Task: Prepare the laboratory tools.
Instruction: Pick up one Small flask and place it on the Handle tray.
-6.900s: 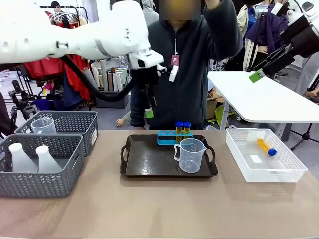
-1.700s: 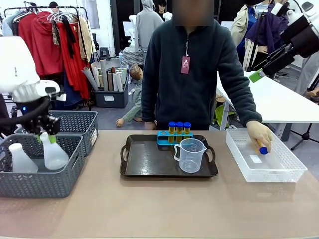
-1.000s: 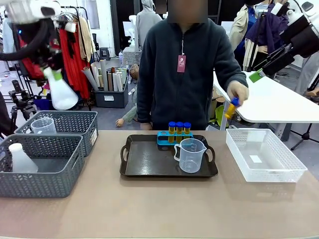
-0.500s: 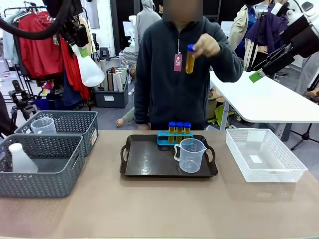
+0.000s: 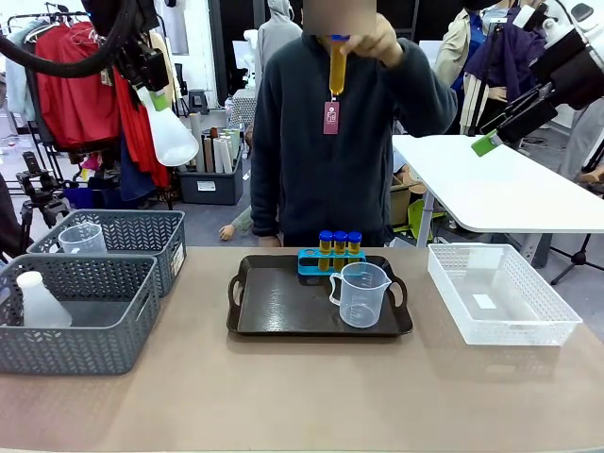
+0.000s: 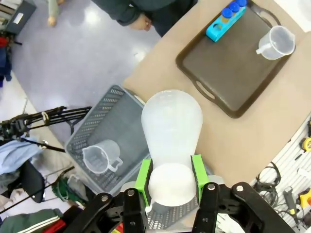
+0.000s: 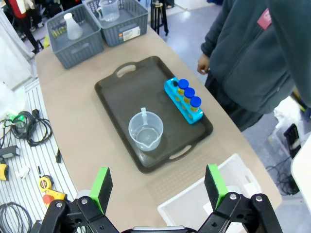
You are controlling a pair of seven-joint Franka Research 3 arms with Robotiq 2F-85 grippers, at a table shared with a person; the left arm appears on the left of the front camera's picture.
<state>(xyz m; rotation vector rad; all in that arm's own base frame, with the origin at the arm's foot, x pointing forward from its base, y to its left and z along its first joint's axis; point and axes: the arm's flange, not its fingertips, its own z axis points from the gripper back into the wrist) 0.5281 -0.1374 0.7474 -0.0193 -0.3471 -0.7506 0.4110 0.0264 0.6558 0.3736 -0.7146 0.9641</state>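
Note:
High at the upper left, my left gripper (image 5: 156,94) is shut on the neck of a white conical flask (image 5: 172,137), which hangs bulb down in the air. The left wrist view has its green pads clamping the flask (image 6: 171,131) above the grey baskets. A person across the table holds one amber tube with a blue cap (image 5: 337,64) up at head height. Three more tubes (image 5: 339,243) stand in the blue rack (image 5: 328,264) on the dark tray (image 5: 274,302), beside the clear measuring cup (image 5: 361,294). My right gripper (image 7: 158,187) hangs open and empty, high over the table's right side.
Two grey baskets stand at the left: the near one (image 5: 85,335) holds another white flask (image 5: 40,302), the far one (image 5: 142,236) a clear cup (image 5: 83,238). A white mesh basket (image 5: 500,297) sits at the right. The table in front of the tray is bare.
My left gripper carried the flask up and rightward, then held nearly still. The person brought the amber tube from the right side up to head height.

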